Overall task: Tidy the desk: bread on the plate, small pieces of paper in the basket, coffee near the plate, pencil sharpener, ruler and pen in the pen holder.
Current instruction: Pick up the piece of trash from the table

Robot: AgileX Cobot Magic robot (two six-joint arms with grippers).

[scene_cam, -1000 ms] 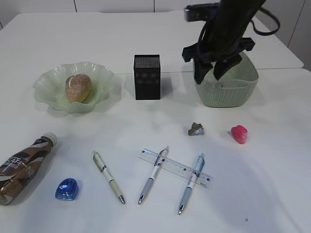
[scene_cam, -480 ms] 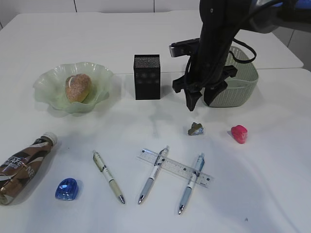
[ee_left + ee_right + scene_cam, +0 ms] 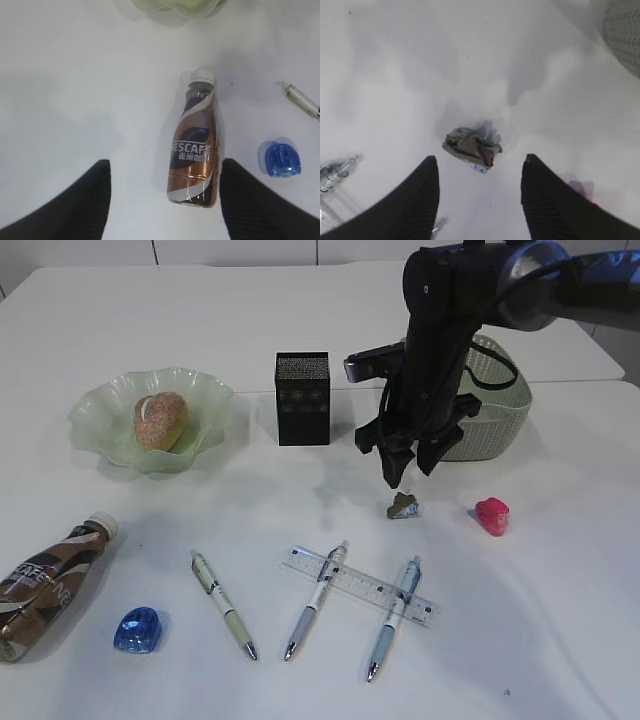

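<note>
Lying flat: coffee bottle [image 3: 195,145] reads "NESCAFÉ" | both arms' fingers parted, empty

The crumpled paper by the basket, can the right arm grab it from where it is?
Probably yes. The right pincer hangs open just above the crumpled paper, which lies alone on bare table. The red scrap of paper and basket sit off to the side, so nothing blocks the way down.

"NESCAFÉ" lettering on the lying coffee bottle [image 3: 196,150]
</note>
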